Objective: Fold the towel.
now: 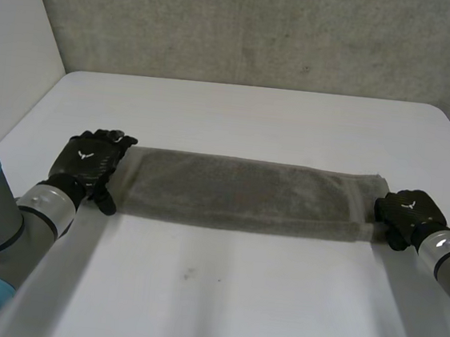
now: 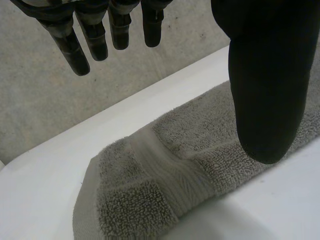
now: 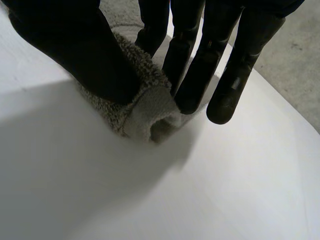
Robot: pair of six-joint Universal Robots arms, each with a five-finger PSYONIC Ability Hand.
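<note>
A grey towel (image 1: 246, 193) lies folded into a long narrow strip across the white table (image 1: 219, 297). My left hand (image 1: 91, 159) hovers over the strip's left end, open, with the fingers (image 2: 80, 45) and the thumb (image 2: 267, 90) spread above the towel (image 2: 165, 175) and holding nothing. My right hand (image 1: 408, 213) is at the strip's right end. There the thumb (image 3: 80, 50) and fingers (image 3: 195, 65) pinch the near corner of the towel (image 3: 145, 107), which bunches up between them.
A grey concrete wall (image 1: 248, 26) rises behind the table's far edge. Bare white tabletop spreads in front of the towel and behind it. The table's left edge (image 1: 25, 115) runs close to my left arm.
</note>
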